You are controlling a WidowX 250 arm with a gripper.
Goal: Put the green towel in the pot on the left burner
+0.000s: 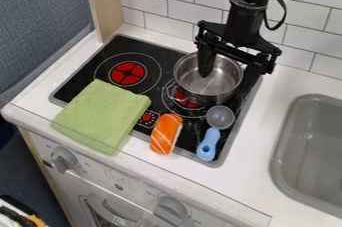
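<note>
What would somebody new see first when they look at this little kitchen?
Probably the bright green towel, lying over the front left part of the black stove and onto the white counter. Next might be the big black gripper, hanging down at the shiny metal pot toward the back right of the stove. The orange toy sushi with pale stripes stands out too, at the stove's front edge.

Gripper hanging over pot near stovetop's back right corner, green towel, toy sushi and blue-handled ladle lying along front edge
</note>
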